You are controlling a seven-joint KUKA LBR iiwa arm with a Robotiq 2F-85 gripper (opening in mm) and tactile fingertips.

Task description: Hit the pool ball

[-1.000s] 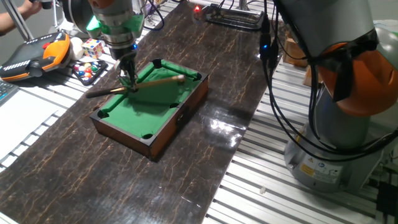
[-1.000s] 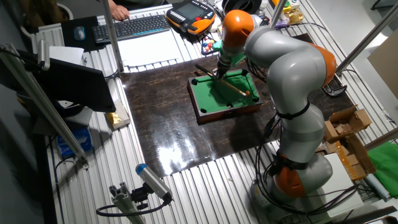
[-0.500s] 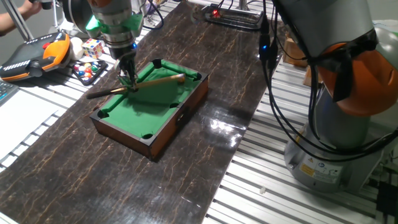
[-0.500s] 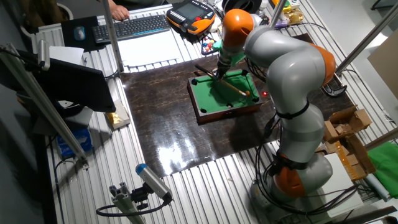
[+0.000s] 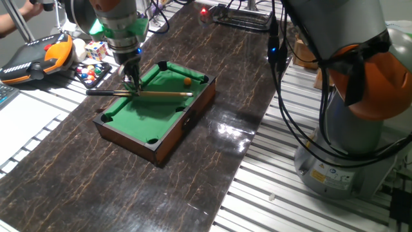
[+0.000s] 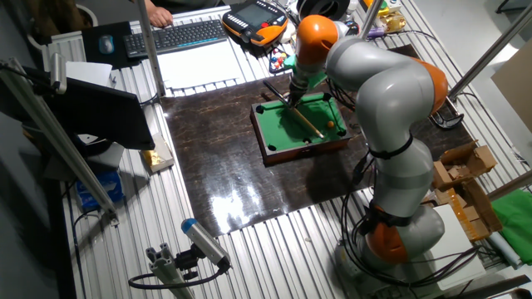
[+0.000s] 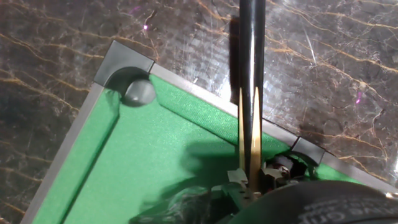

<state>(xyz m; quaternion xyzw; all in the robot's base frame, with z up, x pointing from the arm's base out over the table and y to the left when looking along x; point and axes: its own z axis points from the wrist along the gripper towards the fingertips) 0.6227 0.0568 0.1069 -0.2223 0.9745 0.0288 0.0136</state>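
Green felt table (image 5: 148, 116) mid-counter. Gripper (image 5: 133, 86) clamped on cue (image 5: 158, 94) near middle, for swing leverage. Orange ball (image 5: 187, 81) near far corner pocket, apart from tip.

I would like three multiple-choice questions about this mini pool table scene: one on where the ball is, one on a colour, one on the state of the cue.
1. Where is the pool ball?
A. on the felt near a corner of the pool table
B. on the dark tabletop
C. between the jaws

2. What colour is the playing surface?
A. blue
B. green
C. red

3. How is the cue stick held?
A. lying free on the floor
B. standing upright in a pocket
C. gripped by the gripper, lying across the table

Answers:
1 A, the small orange ball sits on the felt close to a corner.
2 B, the felt is green in all views.
3 C, the jaws are closed on the cue and its dark butt sticks out past the rail.
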